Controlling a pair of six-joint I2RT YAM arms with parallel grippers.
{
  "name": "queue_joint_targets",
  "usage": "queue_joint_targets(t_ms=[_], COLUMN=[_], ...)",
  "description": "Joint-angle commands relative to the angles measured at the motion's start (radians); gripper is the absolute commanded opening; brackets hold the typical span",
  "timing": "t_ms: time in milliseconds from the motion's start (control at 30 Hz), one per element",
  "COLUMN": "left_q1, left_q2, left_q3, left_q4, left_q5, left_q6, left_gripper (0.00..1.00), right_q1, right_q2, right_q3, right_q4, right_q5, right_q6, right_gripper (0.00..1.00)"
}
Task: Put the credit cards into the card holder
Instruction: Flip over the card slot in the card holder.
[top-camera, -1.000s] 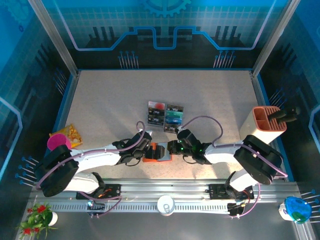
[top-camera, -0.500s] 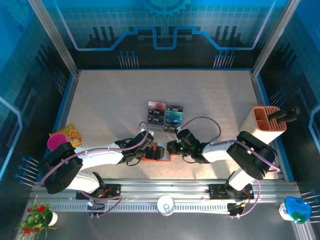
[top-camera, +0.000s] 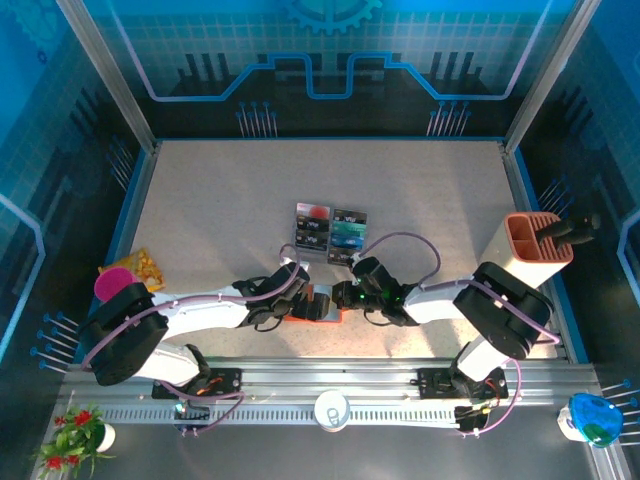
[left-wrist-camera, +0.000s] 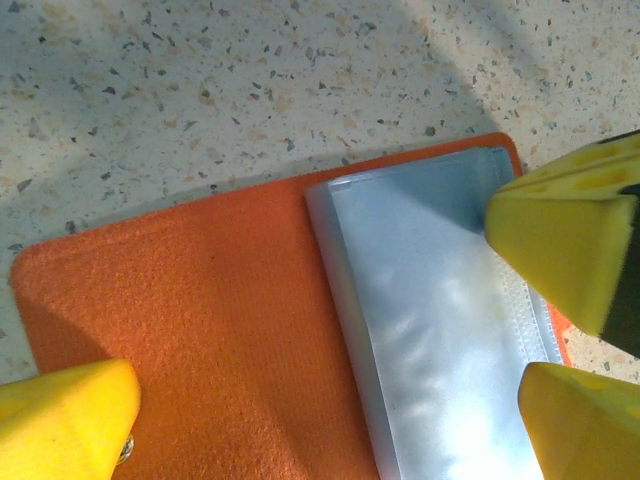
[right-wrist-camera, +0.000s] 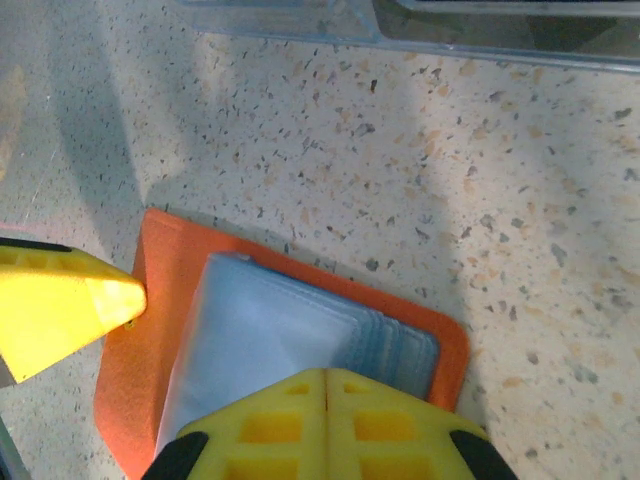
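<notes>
The card holder (top-camera: 316, 306) lies open on the table near the front edge, orange with grey-blue pockets (left-wrist-camera: 440, 330). My left gripper (top-camera: 291, 301) is open and straddles it, one yellow fingertip (left-wrist-camera: 62, 420) over the orange flap and the other past the pockets' right edge. My right gripper (top-camera: 344, 296) is shut, its joined tips (right-wrist-camera: 325, 415) most likely pinching the thin edge of the pocket stack (right-wrist-camera: 280, 335). Its yellow fingers (left-wrist-camera: 570, 240) enter the left wrist view at the upper right. The credit cards (top-camera: 345, 235) sit in a clear tray behind the holder.
The clear slotted tray (right-wrist-camera: 300, 20) lies just beyond the holder. A tall beige-and-orange box (top-camera: 535, 250) with dark tools stands at the right. A pink object and a snack bag (top-camera: 128, 274) lie at the left edge. A white cup (top-camera: 330, 408) sits on the front rail.
Both grippers have barely moved at the card holder, the left still open and the right still shut. More of the grey-blue pockets shows now.
</notes>
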Motion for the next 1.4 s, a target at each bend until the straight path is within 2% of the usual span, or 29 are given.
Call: queue_joint_targets(t_ms=[0, 267, 867, 1133, 1267, 1367], left_q1=[-0.002, -0.007, -0.007, -0.007, -0.008, -0.007], left_q2=[0.019, 0.016, 0.018, 0.009, 0.007, 0.01], left_q3=[0.009, 0.009, 0.005, -0.008, -0.011, -0.019], left_q4=[-0.056, -0.057, -0.06, -0.102, -0.122, -0.117], left_q5=[-0.022, -0.026, -0.049, -0.123, -0.149, -0.143], left_q6=[0.024, 0.024, 0.018, -0.033, -0.044, -0.041], left_gripper=[0.99, 0.99, 0.99, 0.99, 0.97, 0.9], right_q1=[-0.015, -0.025, -0.008, -0.004, -0.003, -0.003], right_q2=[-0.067, -0.06, 0.093, 0.104, 0.107, 0.107], right_q3=[0.035, 0.086, 0.107, 0.105, 0.101, 0.098], right_q4=[-0.107, -0.16, -0.104, -0.094, -0.086, -0.082], right_q5=[0.012, -0.002, -0.059, -0.061, -0.062, -0.064], right_q6=[-0.05, -0.085, -0.076, -0.068, -0.063, -0.059], right_gripper=[0.0, 0.0, 0.0, 0.0, 0.0, 0.0])
